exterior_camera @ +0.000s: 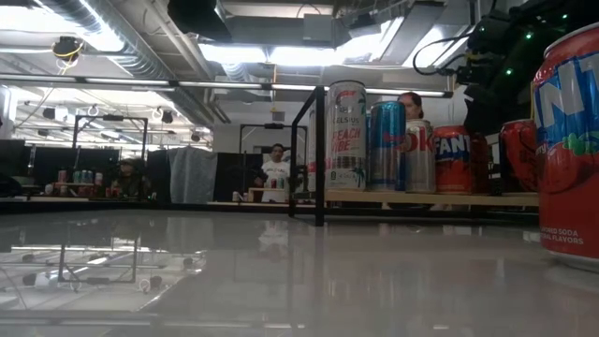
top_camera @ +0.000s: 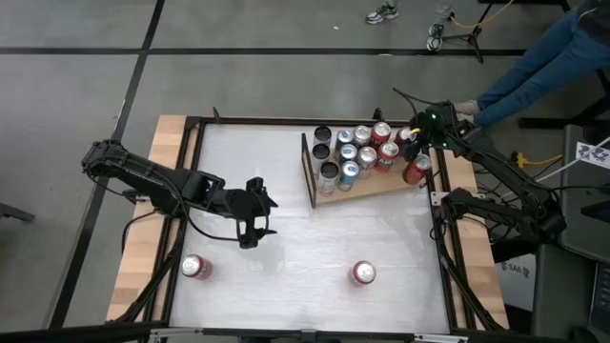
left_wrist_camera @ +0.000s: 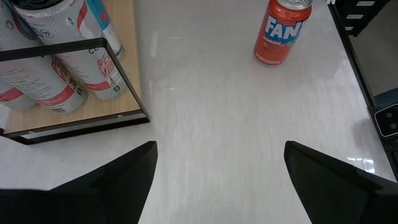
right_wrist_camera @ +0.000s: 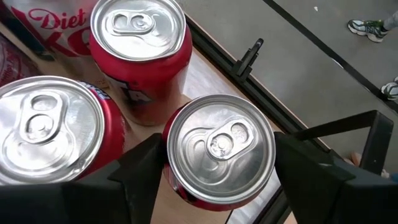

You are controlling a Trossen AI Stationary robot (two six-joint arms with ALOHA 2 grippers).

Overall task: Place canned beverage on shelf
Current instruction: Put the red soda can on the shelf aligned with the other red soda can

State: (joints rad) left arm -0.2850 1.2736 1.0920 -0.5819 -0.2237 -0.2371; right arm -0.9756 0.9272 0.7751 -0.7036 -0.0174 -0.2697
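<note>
The shelf [top_camera: 381,187], a wooden board with a black upright frame [top_camera: 307,170], stands at the table's far right and carries several upright cans [top_camera: 357,152]. At the board's right end stands a red can [right_wrist_camera: 221,146], also seen in the high view [top_camera: 416,170]. My right gripper [right_wrist_camera: 221,155] is over it [top_camera: 416,143] and shut on it. My left gripper [left_wrist_camera: 217,180] hovers open above the bare table left of the middle [top_camera: 255,217], nothing between its fingers. Two loose red cans stand on the table near the front: one [top_camera: 195,267] at the left, one [top_camera: 363,273] near the middle. My right gripper has the red can pinched between its two fingers [right_wrist_camera: 140,174], one on each side of the can's upper wall [right_wrist_camera: 172,183] just under the rim. The fingers slant down from the table's right far side. The can is upright with its top up, over the board's right end [right_wrist_camera: 208,78]; its base is hidden.
Two red cans [right_wrist_camera: 46,134] [right_wrist_camera: 140,50] stand close beside the held one on the shelf. The table's black edge rail [right_wrist_camera: 249,56] runs just beyond it. A person's legs [top_camera: 534,62] show past the far right corner. Bare tabletop [top_camera: 286,257] lies between the two arms.
</note>
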